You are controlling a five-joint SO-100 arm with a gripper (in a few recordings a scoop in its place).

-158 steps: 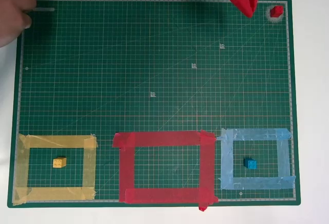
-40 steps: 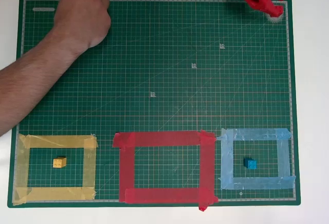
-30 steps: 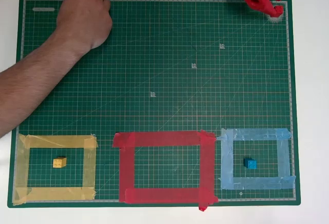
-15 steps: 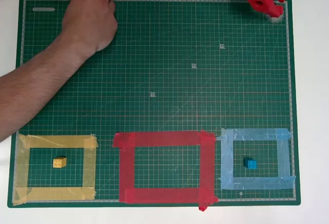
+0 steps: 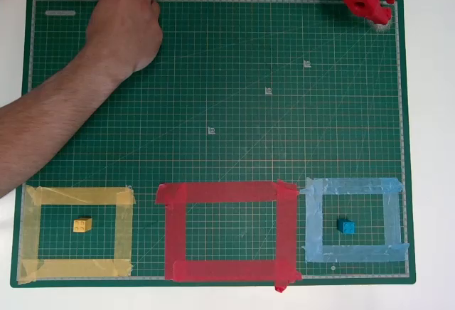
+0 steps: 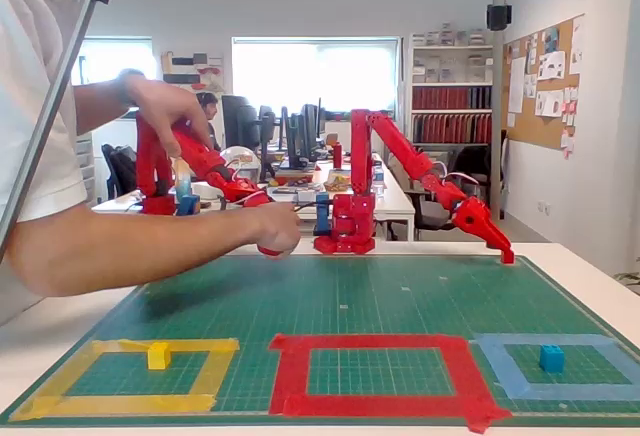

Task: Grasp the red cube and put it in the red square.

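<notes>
At the mat's far right corner, the gripper point(image 5: 380, 17) covers the red cube, and whether its jaws are open or shut cannot be told; presumably light and rigid, grip opposite flat faces.

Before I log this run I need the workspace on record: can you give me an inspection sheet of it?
Surface: green cutting mat on a white table; mat middle bare.
Job's things: red square at the near mat edge, nothing inside it; red cube hidden under the gripper tip, cannot confirm.
Clutter: yellow cube inside the yellow tape frame; blue cube inside the light-blue tape frame.
Grippers: gripper down at the mat's far right corner; open or shut cannot be told.
Cables: thin wires along the arm.
Surroundings: a person's forearm across the mat's left side; office desks, monitors, shelves behind.
</notes>
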